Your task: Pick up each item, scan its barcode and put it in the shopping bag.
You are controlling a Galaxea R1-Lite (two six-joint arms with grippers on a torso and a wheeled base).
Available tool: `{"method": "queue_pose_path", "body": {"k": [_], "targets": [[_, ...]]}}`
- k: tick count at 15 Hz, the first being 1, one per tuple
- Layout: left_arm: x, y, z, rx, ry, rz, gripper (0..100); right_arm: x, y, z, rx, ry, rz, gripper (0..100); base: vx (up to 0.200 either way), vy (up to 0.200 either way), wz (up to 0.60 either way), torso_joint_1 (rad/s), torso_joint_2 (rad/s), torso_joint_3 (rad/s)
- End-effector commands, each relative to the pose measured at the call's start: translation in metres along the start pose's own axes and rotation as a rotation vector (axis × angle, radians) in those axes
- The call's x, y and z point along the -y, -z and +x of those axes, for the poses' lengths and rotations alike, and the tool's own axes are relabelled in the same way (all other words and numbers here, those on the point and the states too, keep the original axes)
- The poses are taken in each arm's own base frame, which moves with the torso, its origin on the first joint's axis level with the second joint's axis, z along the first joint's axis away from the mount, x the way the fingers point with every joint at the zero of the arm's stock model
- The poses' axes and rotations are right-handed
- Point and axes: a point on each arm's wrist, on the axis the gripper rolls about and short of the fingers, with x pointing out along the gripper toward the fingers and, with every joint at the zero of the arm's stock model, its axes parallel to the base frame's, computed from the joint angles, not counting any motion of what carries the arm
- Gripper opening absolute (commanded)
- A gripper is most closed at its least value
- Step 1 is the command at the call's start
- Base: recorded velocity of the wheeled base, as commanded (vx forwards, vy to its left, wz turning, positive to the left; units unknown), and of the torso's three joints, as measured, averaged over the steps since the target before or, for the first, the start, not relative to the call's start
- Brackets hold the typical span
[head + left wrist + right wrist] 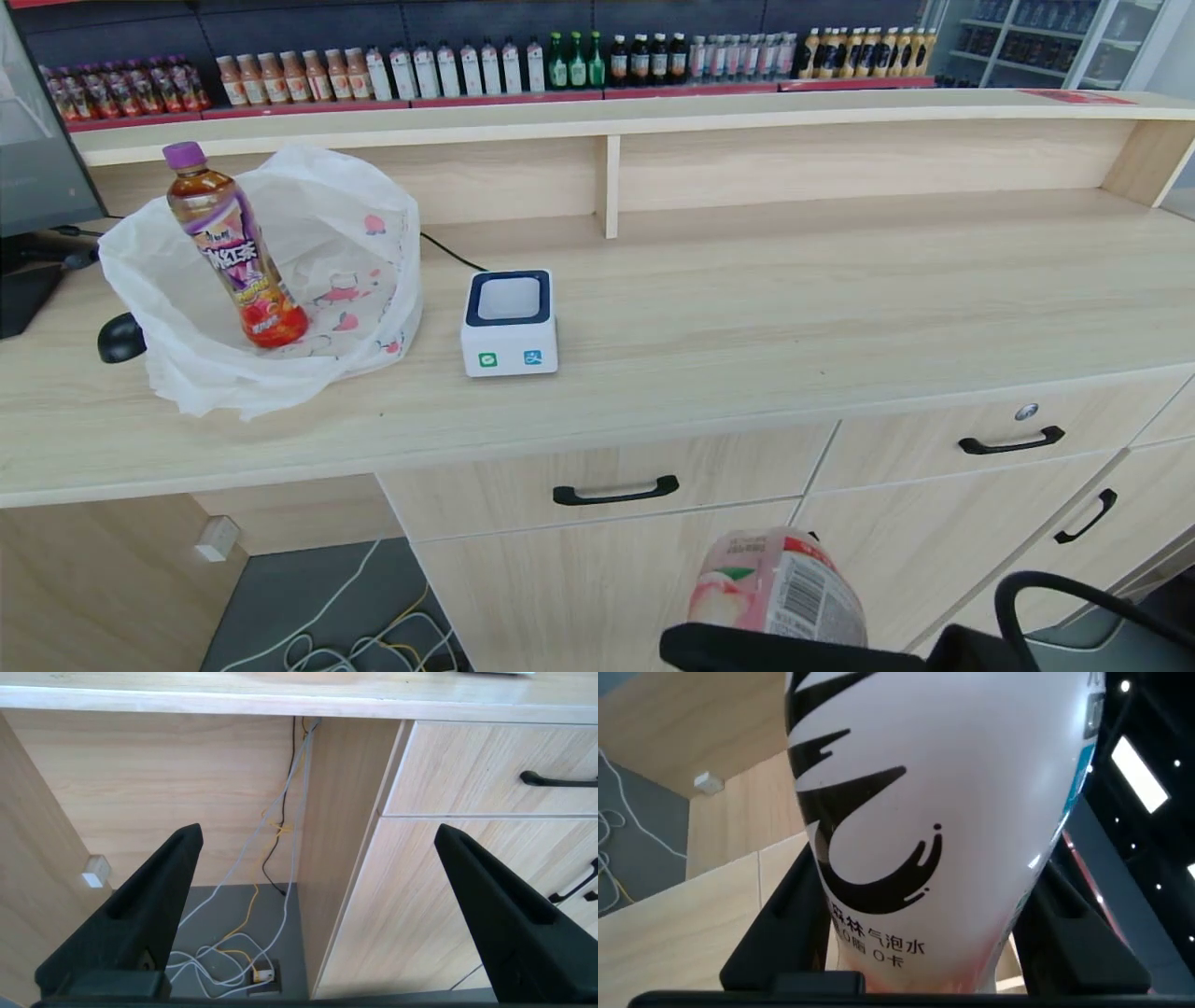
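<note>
Wood-grain counter (794,308), crinkled plastic bag (359,219)

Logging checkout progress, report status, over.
Left hand open, empty. Right hand shut on pink bottle, in front of counter. Tea bottle stands in shopping bag. Nothing over scanner.

1. Left claw (316,833): held in front of the counter, above the level of its top (280,700); the jaws stand wide apart with nothing between them.
2. Left claw fingers (140,917): two dark wedges that taper toward their tips and sit level with each other.
3. Right claw (924,896): clamped around a bottle (934,812), with one dark finger (785,917) pressed against each side of its body.
4. Right arm (747,653): low at the near edge of the head view, in front of the counter and higher than its top; the gripped bottle rises from the claw at a slight tilt.
</note>
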Motion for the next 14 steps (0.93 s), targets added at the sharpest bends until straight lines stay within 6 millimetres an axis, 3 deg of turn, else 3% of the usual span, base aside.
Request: {"method": "queue_pose_path", "body": {"k": [1,5,14], "targets": [[0.000,0.000,0.000,0.001,0.000,0.000,100,-0.007,-0.003,0.003,0.016,-0.029,-0.026,0,0.000,0.000,0.00,0.000,0.00,0.000],[0.000,0.000,0.000,0.001,0.000,0.000,100,-0.019,0.000,0.024,0.036,0.085,-0.190,0,0.000,0.000,0.00,0.000,0.00,0.000],[0.000,0.000,0.000,0.001,0.000,-0.002,100,-0.019,-0.003,0.028,0.046,0.093,-0.399,0,0.000,0.000,0.00,0.000,0.00,0.000]]}}
